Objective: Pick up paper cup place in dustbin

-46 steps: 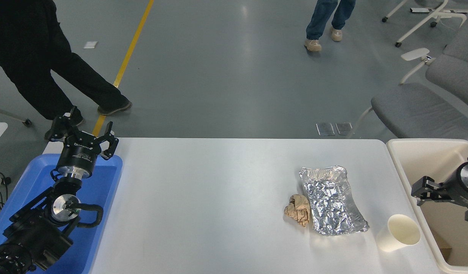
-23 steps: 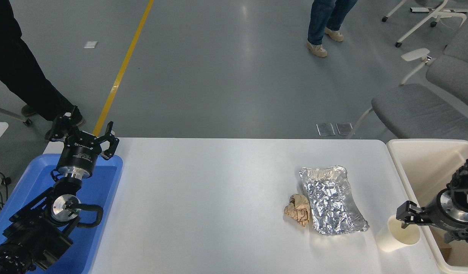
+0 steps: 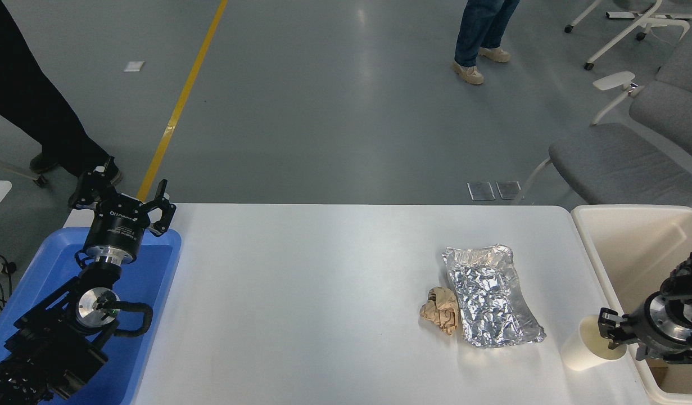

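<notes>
The white surface (image 3: 323, 292) carries a foil tray (image 3: 492, 295) touching a crumpled brown paper wad (image 3: 441, 309). A paper cup (image 3: 584, 351) stands near its right edge, a blue tray (image 3: 149, 292) at its left

the paper cup (image 3: 583, 350) is set near the table's (image 3: 323, 292) right front corner, just left of the dustbin (image 3: 598, 253). the foil tray (image 3: 492, 295) lies left of the cup, with the paper wad (image 3: 440, 309) touching its left side. the blue tray (image 3: 149, 281) is placed at the table's left edge.
</notes>
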Controlling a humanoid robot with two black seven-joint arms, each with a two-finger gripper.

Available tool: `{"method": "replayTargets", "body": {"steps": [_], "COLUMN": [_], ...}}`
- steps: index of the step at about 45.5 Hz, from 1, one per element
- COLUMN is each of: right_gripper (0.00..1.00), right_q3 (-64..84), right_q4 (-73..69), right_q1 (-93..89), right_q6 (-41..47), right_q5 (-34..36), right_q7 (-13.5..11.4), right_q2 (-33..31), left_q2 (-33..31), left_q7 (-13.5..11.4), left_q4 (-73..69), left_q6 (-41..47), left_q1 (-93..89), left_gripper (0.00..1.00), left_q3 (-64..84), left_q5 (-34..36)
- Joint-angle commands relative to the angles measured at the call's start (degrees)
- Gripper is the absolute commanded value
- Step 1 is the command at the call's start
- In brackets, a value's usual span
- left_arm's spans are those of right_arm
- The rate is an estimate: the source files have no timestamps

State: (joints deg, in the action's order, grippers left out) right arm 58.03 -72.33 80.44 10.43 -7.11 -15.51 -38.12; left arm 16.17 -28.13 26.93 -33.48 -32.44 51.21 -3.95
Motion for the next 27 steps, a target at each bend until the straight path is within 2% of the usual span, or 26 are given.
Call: {"method": "replayTargets", "body": {"steps": [1,13,27], "right_gripper": [0.0,0.0,0.0], "right_q3": [-0.6,0.5,5.4], "right_q4": [-0.6,-3.7,-4.0], "right_q1": [0.0,4.8,16.1], "right_q6": [1.1,3.3,20.9], "right_q5": [3.9,4.6,4.8], "right_q7": [0.0,0.0,0.1], "right_q2": [-0.1,-2.4,-2.9], "left_q2": [0.0,0.0,0.0], "left_q7": [0.0,0.0,0.0], "left_q4": [0.0,0.0,0.0], "left_q6": [-0.1,-0.2,-0.3], "left_q1": [-0.1,-0.1,-0.1], "left_gripper": [0.99,0.99,0.99], "left_q3": [0.0,0.0,0.0], "left_q5": [0.0,0.0,0.0]}}
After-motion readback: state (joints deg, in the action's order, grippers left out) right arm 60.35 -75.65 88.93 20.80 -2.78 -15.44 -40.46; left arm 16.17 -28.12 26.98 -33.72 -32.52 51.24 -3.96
